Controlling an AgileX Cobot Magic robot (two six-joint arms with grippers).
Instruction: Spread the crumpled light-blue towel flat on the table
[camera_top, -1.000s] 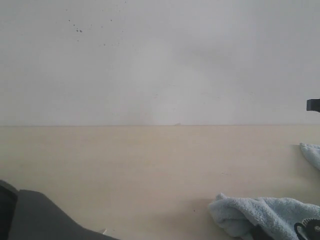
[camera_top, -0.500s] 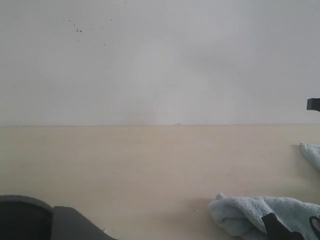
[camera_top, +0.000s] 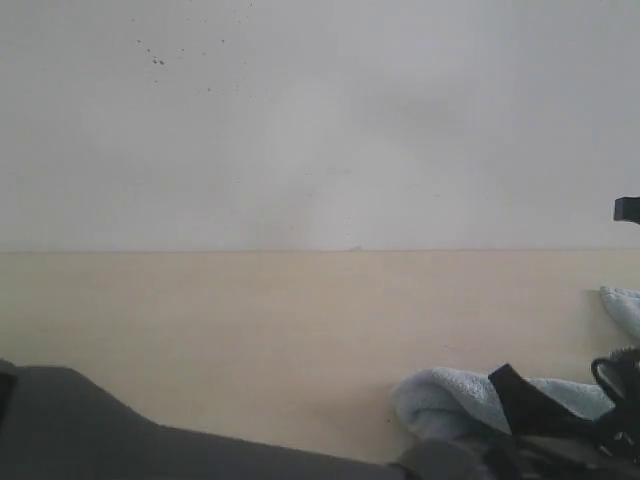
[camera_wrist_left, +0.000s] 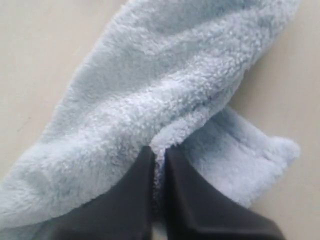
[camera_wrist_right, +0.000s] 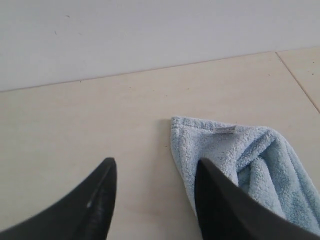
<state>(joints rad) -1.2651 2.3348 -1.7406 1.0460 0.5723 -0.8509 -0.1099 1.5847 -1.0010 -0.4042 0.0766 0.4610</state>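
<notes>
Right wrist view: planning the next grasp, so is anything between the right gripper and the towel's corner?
Nothing visible does: only bare table lies between the right gripper and the towel, at its corner.

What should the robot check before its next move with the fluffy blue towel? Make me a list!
1. Hold by the left gripper on the towel: ok, its jaws are shut on a fold.
2. Hold by the right gripper: not ok, its jaws are open over the table and hold nothing.
3. Towel corner easy to find: ok, it lies ahead of the open jaws.
4. Towel flat: not ok, it is bunched and folded over.
5. Room to spread: ok, the exterior view shows plenty of bare table beside the towel.
6. Left hold firm enough for pulling: cannot tell.
</notes>
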